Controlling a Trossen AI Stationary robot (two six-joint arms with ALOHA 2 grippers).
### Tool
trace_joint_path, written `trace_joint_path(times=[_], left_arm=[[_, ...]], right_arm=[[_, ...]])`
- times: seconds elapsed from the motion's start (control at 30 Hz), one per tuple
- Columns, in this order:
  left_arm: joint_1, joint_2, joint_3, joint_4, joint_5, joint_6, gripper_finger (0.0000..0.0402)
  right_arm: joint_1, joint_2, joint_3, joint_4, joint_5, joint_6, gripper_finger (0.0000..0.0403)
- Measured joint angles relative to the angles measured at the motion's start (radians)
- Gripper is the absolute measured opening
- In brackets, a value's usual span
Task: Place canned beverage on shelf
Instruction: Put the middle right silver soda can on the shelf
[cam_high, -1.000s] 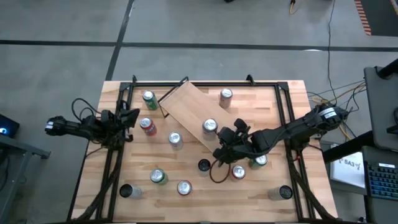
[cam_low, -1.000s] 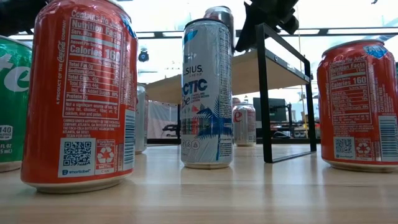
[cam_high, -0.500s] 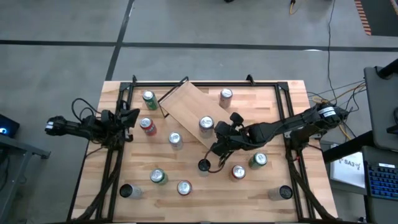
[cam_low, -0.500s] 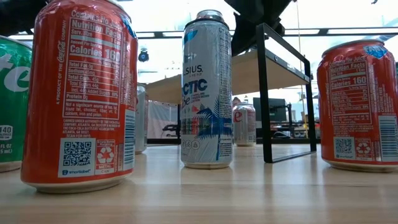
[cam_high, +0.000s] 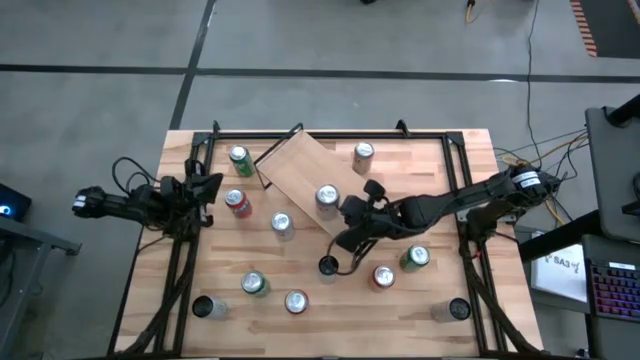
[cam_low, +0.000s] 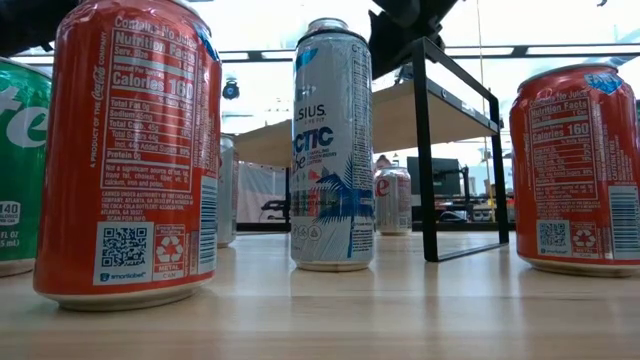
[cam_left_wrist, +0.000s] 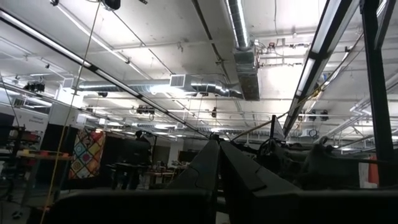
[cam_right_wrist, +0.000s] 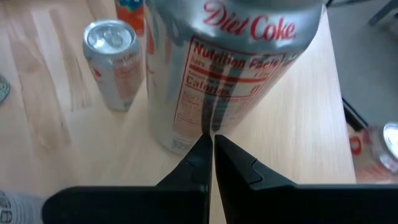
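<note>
Diet Coke can (cam_high: 326, 197) farther along shelf (cam_high: 300, 170).

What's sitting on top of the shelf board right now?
One silver Diet Coke can stands on the shelf, near its lower end. The shut right gripper sits right beside the can, hiding a bit of board. The rest of the board looks bare.

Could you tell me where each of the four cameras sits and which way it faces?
High: overhead, straight down; both arms, shelf.
Low: tabletop height, level across; red can, right arm above.
Left wrist: upward at ceiling; left gripper, jaws shut.
Right wrist: down at Diet Coke can on shelf; right gripper, jaws shut.
Shared: high view shows that can.
</note>
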Motion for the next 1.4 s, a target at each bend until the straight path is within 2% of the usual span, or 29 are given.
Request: trace_joint_path(times=[0.33, 0.5, 0.63, 0.87, 1.03, 1.4], left_arm=[[0.000, 0.000, 0.002, 0.001, 0.000, 0.052, 0.0000], [0.000, 0.000, 0.002, 0.012, -0.001, 0.079, 0.0000], [0.000, 0.000, 0.002, 0.023, -0.002, 0.102, 0.0000], [0.000, 0.000, 0.003, 0.043, -0.002, 0.119, 0.0000], [0.000, -0.001, 0.003, 0.045, -0.002, 0.126, 0.0000], [0.000, -0.002, 0.003, 0.047, -0.002, 0.137, 0.0000]], right_arm=[[-0.011, 0.001, 0.000, 0.031, -0.007, -0.018, 0.0009], [-0.011, 0.001, 0.000, 0.042, -0.134, -0.025, 0.0009], [-0.011, 0.012, 0.000, 0.114, -0.174, -0.069, 0.0009], [-0.031, 0.043, 0.000, 0.211, -0.159, -0.164, 0.0009], [-0.059, 0.045, 0.000, 0.215, -0.154, -0.147, 0.0009], [-0.072, 0.045, 0.000, 0.234, -0.041, -0.125, 0.0009]])
